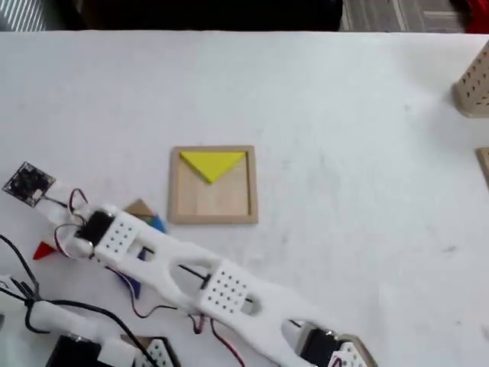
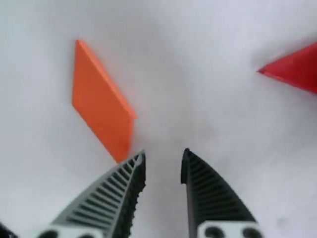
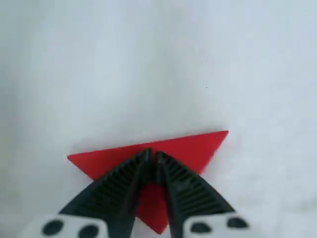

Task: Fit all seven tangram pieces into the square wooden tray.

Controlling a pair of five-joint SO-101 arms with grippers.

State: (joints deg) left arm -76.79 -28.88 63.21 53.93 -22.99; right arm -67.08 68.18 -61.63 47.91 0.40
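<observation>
White table (image 1: 344,115) with the task at an early stage. The long arm (image 1: 221,287) lying across the near-left part of the table is taken to be the right arm, since its end meets a red piece. The square wooden tray (image 1: 174,187) is seen at the centre, with only the yellow triangle (image 1: 212,164) seated, its long edge against the far wall. The red triangle (image 3: 193,148) is shown flat on the table, well to the left of the tray. The right gripper (image 3: 152,154) is poised over the triangle's long edge with its jaws drawn almost together, and a clamp on the piece cannot be confirmed. The orange parallelogram (image 2: 101,101) lies flat beside the left gripper (image 2: 163,161), whose jaws are held apart above bare table. One fingertip is near the parallelogram's closest corner. A blue piece (image 1: 157,224) is partly hidden by the arm. The step in hand is judged to be the collection of the red triangle. A secure hold or a controlled slide toward the tray is required next, with the piece turned to fit against the yellow one.
</observation>
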